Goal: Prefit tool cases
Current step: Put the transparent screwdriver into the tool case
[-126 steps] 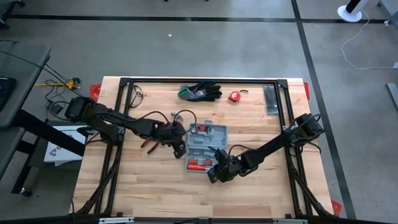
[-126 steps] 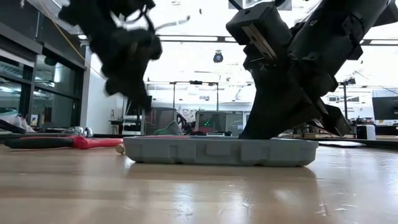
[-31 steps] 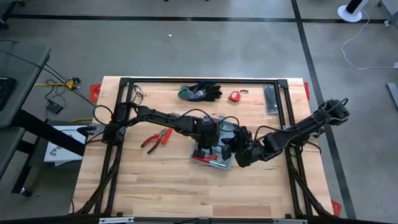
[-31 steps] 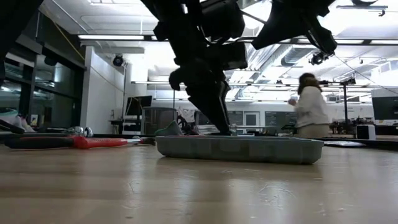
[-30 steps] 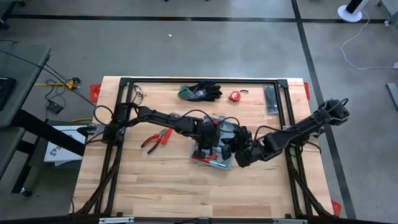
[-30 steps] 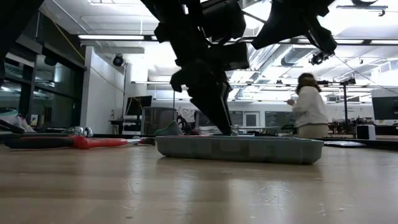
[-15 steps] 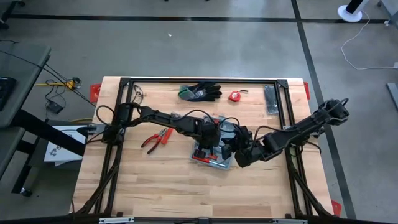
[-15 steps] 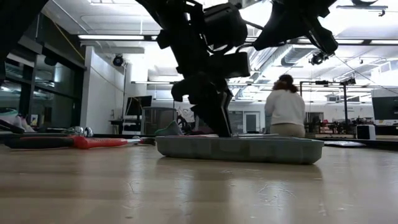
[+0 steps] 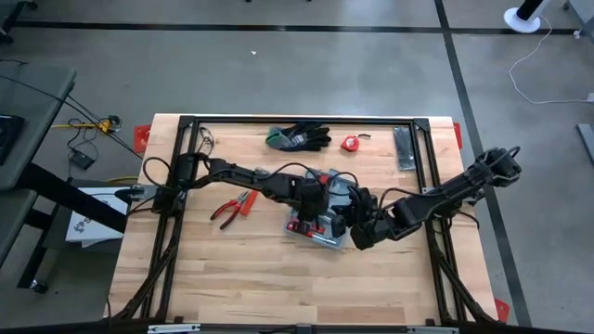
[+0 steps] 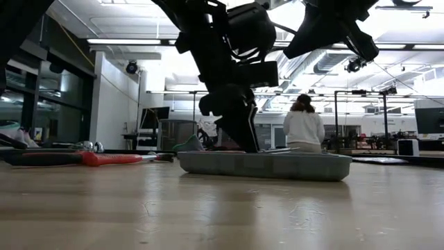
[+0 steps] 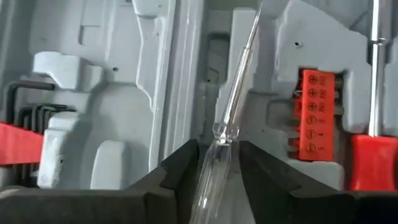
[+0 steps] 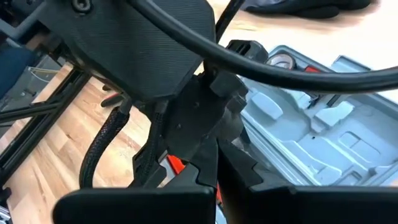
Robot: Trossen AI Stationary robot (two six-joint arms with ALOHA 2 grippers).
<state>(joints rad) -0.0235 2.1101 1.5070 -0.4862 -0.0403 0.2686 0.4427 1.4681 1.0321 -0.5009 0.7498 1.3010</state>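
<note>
**Left wrist view: clear screwdriver over the open tool case, jaws loosened**

Left wrist view showed the left gripper (image 11: 217, 180) pointed down into the open grey-blue tool case (image 11: 106, 93). A clear-handled screwdriver (image 11: 217, 155) lay between its two dark fingers (image 11: 177, 171). A sliver of gap showed beside the handle, so the gripper looked released rather than clamped. The thin shaft ran out over the moulded recesses. A red bit holder (image 11: 314, 118) and a red-handled screwdriver (image 11: 373, 158) sat in their slots to one side, and hex keys (image 11: 22, 112) to the other.

From above, the case (image 9: 336, 187) lay open near the middle of the table (image 9: 241, 278), with both arms meeting over it. The right gripper (image 9: 357, 230) was clenched shut and empty well above the case on the right arm's side. It did not touch the rim. Red-handled pliers (image 9: 232, 208) lay just beside the case on the left arm's side. The gloves (image 9: 299, 137), a red tape measure (image 9: 350, 143) and a dark bar (image 9: 405, 148) stayed well apart at the far edge.

The case was judged stiff, light moulded plastic, likely to skid on the smooth wood when a tool is pressed in. It would be best steadied by its outer wall or rim, away from the hinge. The clear handle looked slick and was best taken at mid-handle, not by the slender shaft.
</note>
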